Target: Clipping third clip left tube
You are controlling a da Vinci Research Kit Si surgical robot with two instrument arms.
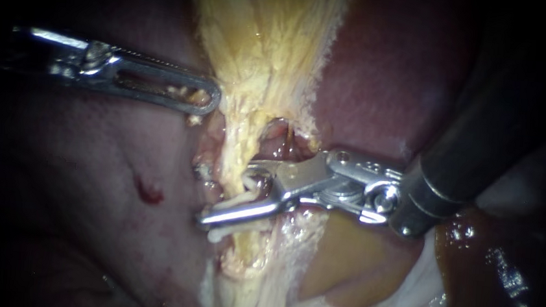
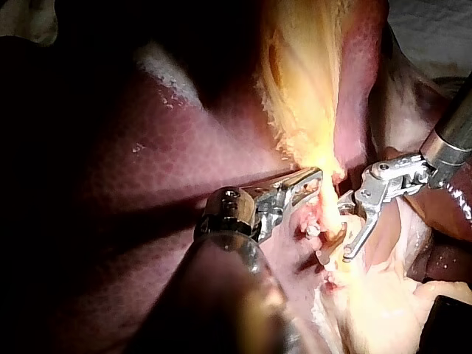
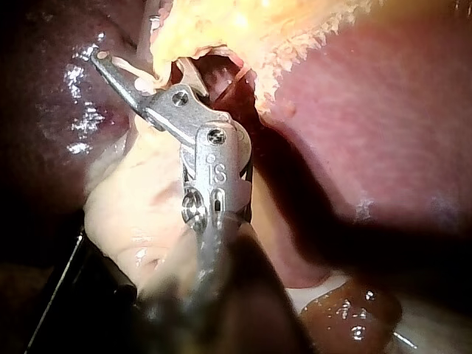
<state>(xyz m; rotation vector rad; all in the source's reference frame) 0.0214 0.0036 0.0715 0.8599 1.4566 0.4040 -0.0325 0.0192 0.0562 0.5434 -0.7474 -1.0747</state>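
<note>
Yellow tissue (image 1: 261,55) covers tube (image 1: 241,161) higher up | right instrument (image 1: 227,192) jaws apart astride tube | left instrument (image 1: 207,99) jaws together

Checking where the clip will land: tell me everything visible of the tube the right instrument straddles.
The tube is a pale yellow, fibrous, wet strand narrowing downward from a wide fanned top, liver on both sides. The right instrument straddles it sideways; a white clip crosses it there, another just below. The left instrument's tip lies beside its upper part.
</note>
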